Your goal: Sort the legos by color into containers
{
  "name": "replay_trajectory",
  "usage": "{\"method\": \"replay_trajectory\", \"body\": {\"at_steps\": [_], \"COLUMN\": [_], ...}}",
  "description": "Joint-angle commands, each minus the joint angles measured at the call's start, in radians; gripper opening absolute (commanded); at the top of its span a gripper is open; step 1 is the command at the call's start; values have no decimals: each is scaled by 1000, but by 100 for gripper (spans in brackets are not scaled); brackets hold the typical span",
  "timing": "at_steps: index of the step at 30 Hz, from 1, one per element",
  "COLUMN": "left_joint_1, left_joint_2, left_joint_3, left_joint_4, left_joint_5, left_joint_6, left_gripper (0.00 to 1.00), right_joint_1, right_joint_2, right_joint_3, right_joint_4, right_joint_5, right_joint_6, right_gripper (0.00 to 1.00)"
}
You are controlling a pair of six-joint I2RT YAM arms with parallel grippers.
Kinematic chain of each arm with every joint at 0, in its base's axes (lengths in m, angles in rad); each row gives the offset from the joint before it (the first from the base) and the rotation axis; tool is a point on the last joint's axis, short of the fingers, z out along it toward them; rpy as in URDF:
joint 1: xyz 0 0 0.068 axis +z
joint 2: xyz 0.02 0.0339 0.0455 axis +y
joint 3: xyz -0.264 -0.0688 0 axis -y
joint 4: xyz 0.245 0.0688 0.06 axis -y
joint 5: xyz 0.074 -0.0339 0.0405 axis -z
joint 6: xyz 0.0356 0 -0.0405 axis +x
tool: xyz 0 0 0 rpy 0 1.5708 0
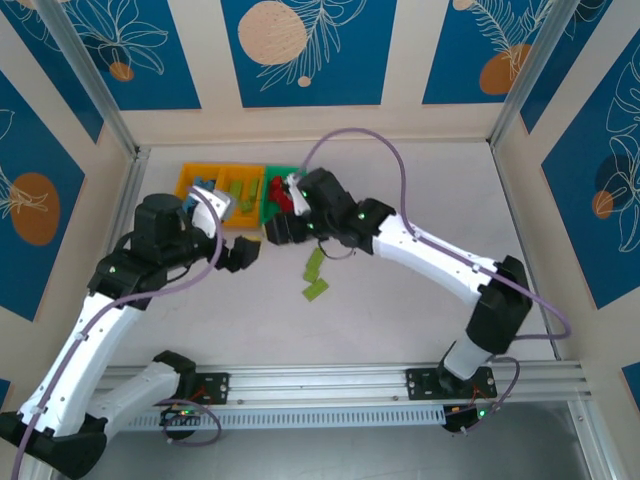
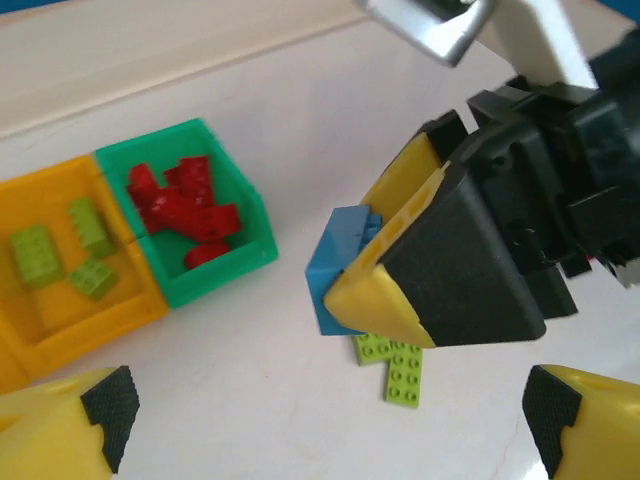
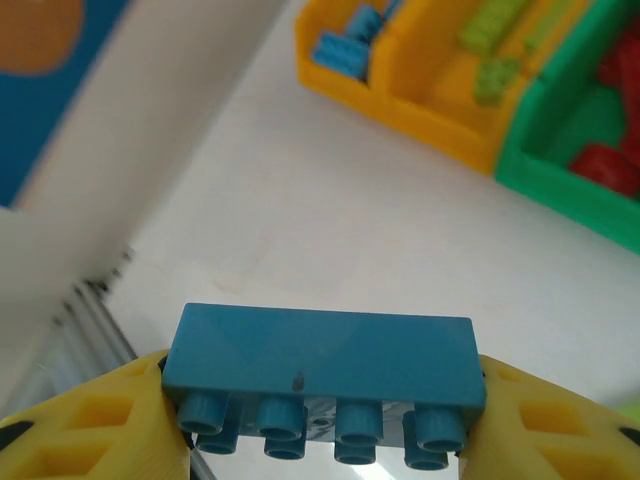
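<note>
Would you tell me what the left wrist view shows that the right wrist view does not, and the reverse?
Left wrist: the open left gripper and two loose green bricks on the table. Right wrist: the far orange bin of blue bricks, and the studs of the held blue brick. Both: that brick in the right gripper, the green bin of red bricks, the middle orange bin of green bricks.

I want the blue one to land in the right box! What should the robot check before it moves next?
1. Blue brick pinched in the right gripper: ok.
2. Left gripper open and empty: ok.
3. Yellow bin with blue bricks found: ok.
4. Brick above that bin: not ok, it's over bare table.
5. Room left in that bin: cannot tell.
</note>
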Motion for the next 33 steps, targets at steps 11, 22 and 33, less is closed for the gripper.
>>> {"method": "replay_trajectory", "body": {"at_steps": [11, 22, 33], "left_joint_1": [59, 20, 22], "left_joint_2": [136, 349, 351], "left_joint_3": [-160, -138, -74], "left_joint_4": [491, 719, 577], "left_joint_5": [285, 184, 159], "left_joint_6": [-146, -326, -340], "left_gripper": [98, 65, 9], "right_joint_1": [-169, -183, -201], "right_joint_2": [115, 82, 55], "right_joint_3": [201, 147, 146], "right_joint_4": [-175, -17, -87], "right_joint_5": [-528, -562, -494], "right_joint_6": [537, 719, 645], "right_gripper": [44, 45, 80]}}
